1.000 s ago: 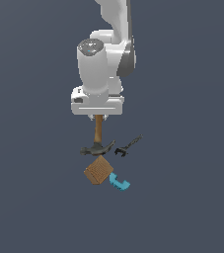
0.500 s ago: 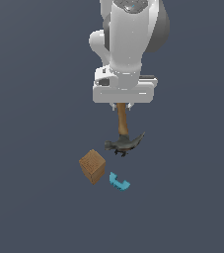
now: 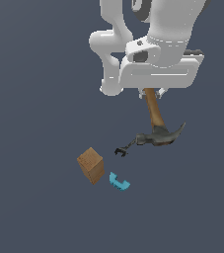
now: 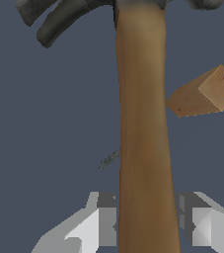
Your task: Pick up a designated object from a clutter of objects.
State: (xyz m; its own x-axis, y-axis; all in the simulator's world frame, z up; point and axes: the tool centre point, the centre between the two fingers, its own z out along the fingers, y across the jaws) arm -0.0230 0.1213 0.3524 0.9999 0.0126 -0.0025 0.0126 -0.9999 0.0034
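Exterior view: hammer (image 3: 155, 118) hangs head-down under the gripper (image 3: 153, 91), handle nearly upright.
Gripper: fingers (image 4: 101, 217) pressed on both sides of the wooden handle, clamping it.
Hammer head: dark metal, lowest part of the tool, claw pointing toward 2 o'clock.
Wrench (image 3: 126, 148): small and black, at 8 o'clock from the head, just beside it.
Block (image 3: 91, 165): brown, at 8 o'clock from the wrench.
Cyan piece (image 3: 118, 182): curved, at 4 o'clock from the block, close by.

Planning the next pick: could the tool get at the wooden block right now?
Probably not: the tool is shut on the hammer. The wooden block itself stands uncovered, apart from the wrench and the cyan piece.
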